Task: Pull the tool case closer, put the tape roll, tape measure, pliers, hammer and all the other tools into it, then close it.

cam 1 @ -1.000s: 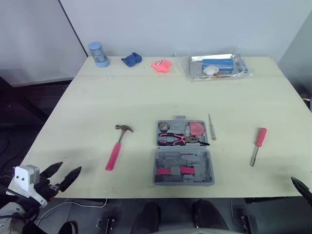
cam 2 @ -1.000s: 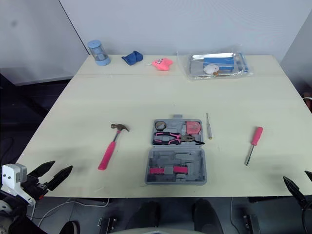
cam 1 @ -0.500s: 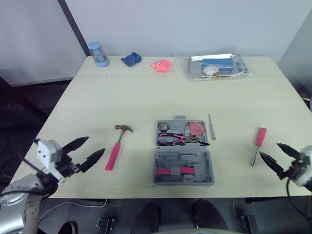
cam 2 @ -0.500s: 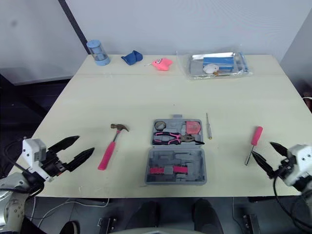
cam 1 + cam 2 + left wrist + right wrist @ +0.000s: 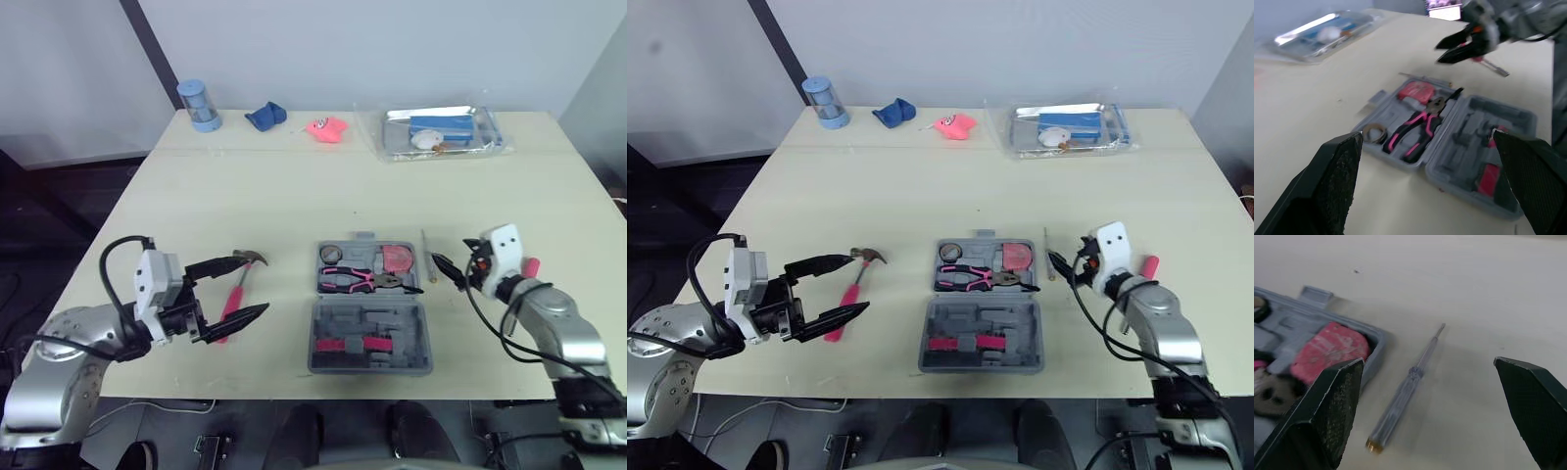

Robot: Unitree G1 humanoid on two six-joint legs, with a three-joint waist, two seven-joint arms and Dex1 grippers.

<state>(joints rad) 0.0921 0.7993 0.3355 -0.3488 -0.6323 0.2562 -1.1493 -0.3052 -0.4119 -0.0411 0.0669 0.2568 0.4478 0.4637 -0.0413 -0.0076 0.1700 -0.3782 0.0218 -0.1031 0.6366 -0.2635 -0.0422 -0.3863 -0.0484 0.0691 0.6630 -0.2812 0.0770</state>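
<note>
Left gripper (image 5: 253,285), lower left of the frame: both black fingers spread wide, holding nothing. Their tips fall on either side of the pink-handled steel claw hammer (image 5: 236,294); whether they touch it cannot be told from this angle.

Right gripper (image 5: 449,266), right of centre: fingers likewise spread and empty. They point at the slim clear-handled screwdriver (image 5: 1405,391), which lies flat on the pale wooden table (image 5: 294,196) just beside the case's right wall. A pink-handled screwdriver (image 5: 1149,264) lies just beyond this gripper, partly hidden by it.

Open grey plastic tool case (image 5: 404,328), lower centre, near the table's front edge. Its upper half holds the dark tape roll (image 5: 330,255), the red tape measure (image 5: 397,258) and the pink-handled pliers (image 5: 367,280).

Handling, as a judgement:
- The hammer is stiff and head-heavy. A hold on the handle close to the head should keep it from tipping.
- The slim screwdriver is light, thin and likely to roll. A pinch across its thicker handle, taken squarely from above, suits it best.
- The case is light moulded plastic and should slide easily if drawn by its near wall.
- The lid will close only once every tool sits down in its recess.
</note>
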